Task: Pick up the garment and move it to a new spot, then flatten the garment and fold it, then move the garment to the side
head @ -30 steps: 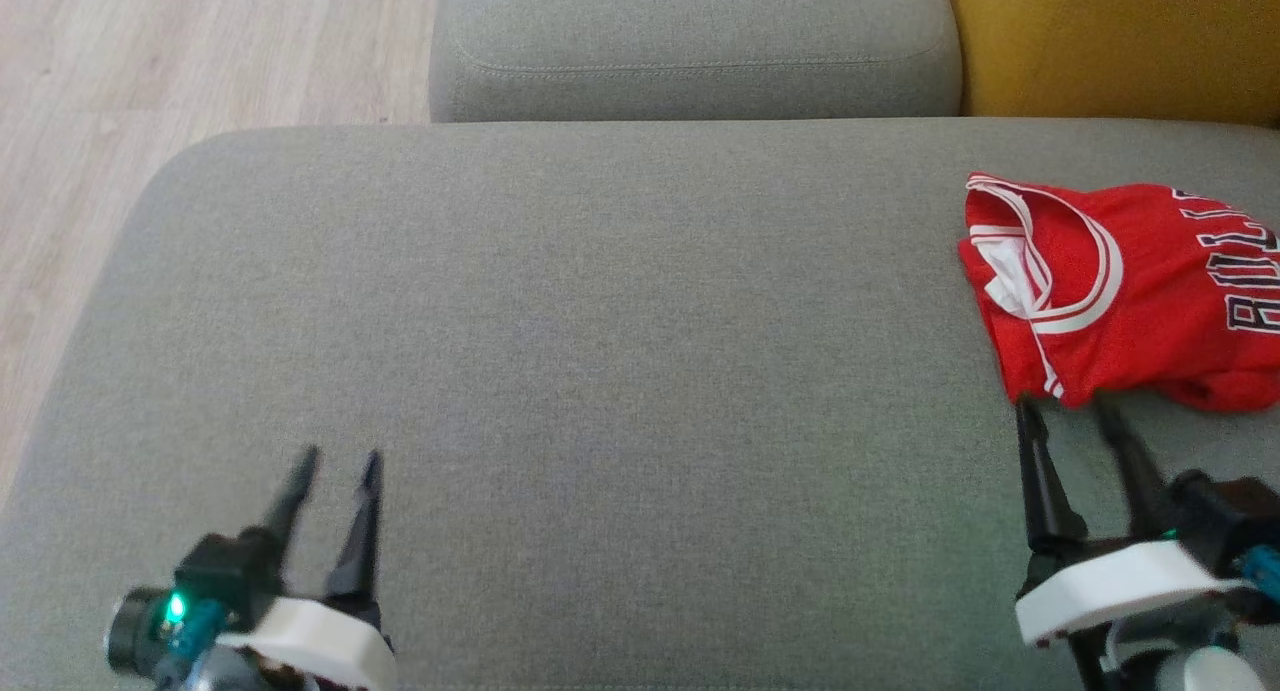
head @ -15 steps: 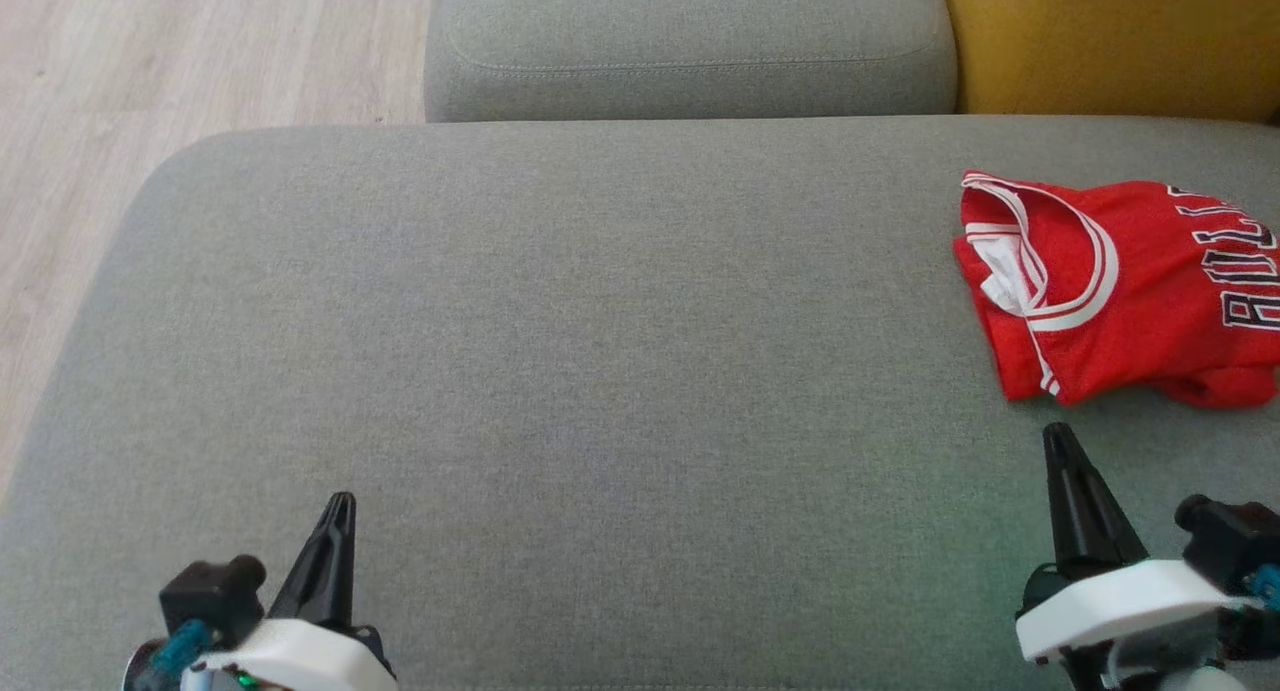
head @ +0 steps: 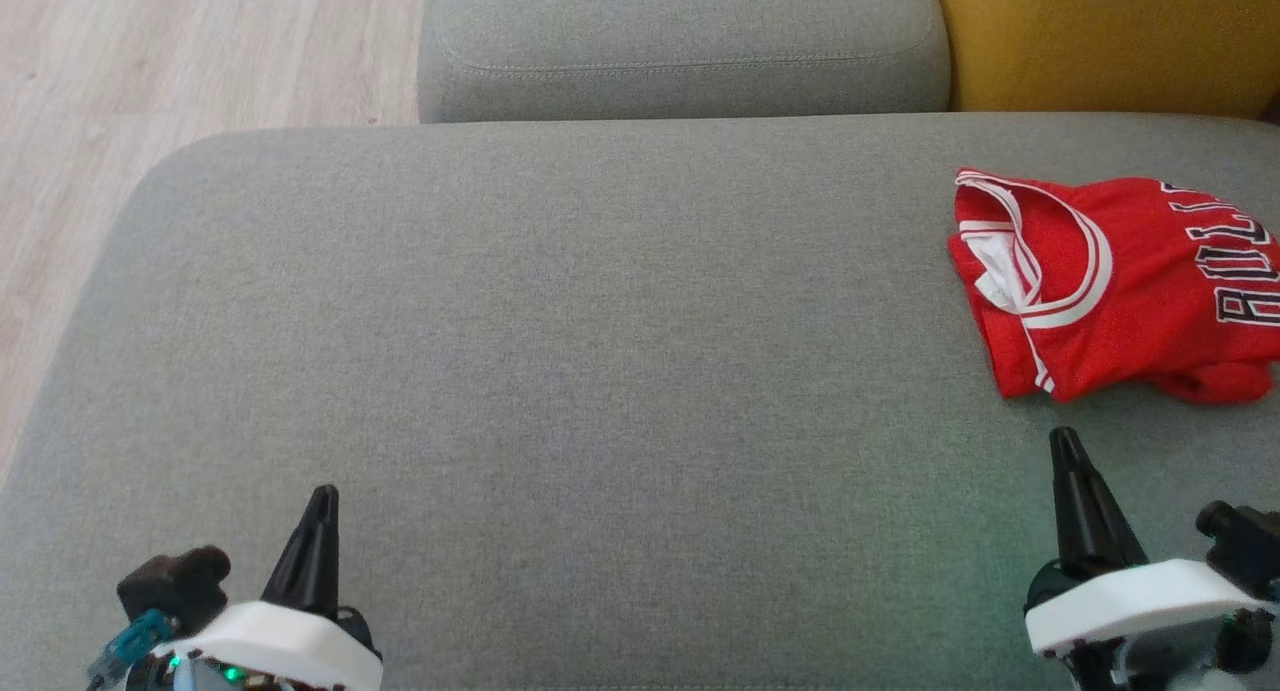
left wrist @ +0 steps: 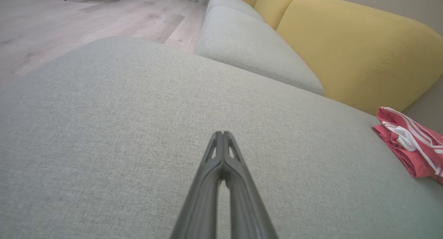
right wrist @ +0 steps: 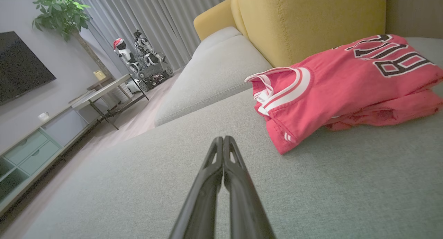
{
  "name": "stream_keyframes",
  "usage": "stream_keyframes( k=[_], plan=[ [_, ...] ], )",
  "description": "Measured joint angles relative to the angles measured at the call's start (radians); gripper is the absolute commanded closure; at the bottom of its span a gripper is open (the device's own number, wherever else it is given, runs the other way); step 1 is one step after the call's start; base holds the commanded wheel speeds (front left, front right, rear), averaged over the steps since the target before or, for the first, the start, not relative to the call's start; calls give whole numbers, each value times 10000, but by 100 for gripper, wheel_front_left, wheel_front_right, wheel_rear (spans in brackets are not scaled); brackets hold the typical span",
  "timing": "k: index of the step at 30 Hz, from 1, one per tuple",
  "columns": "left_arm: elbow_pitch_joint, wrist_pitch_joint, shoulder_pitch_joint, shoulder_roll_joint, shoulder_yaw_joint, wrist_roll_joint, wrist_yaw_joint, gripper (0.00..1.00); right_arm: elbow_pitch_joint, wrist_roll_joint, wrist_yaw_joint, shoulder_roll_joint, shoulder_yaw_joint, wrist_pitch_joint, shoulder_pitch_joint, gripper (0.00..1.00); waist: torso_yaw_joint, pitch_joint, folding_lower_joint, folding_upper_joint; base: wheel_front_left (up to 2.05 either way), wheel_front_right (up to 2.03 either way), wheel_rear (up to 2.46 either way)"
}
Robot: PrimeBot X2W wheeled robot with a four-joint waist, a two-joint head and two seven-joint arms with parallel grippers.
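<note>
Garment: soft red knit cloth, matt, white trim sewn on.
Seat cushion: coarse grey weave noted, matt.
Back cushion: yellow cloth, finer.
Floor: pale wood planks, low sheen.
Left gripper, right gripper: dark matt plastic observed.

My left fingers and right fingers are long, black and tapering, slotted near the tips. Behind each sits a white curved collar. Beside the left collar are a black camera block, a teal plug and a green light.
</note>
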Motion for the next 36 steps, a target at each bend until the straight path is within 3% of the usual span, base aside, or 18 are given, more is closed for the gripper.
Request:
stream_keyframes(
  k=[36],
  plan=[
    [355,798,-606,-318,671,-4021,-337,100,796,4140,0,-35,-134,184,-605,100,-197,29,0,-1,0,0,0]
  ],
)
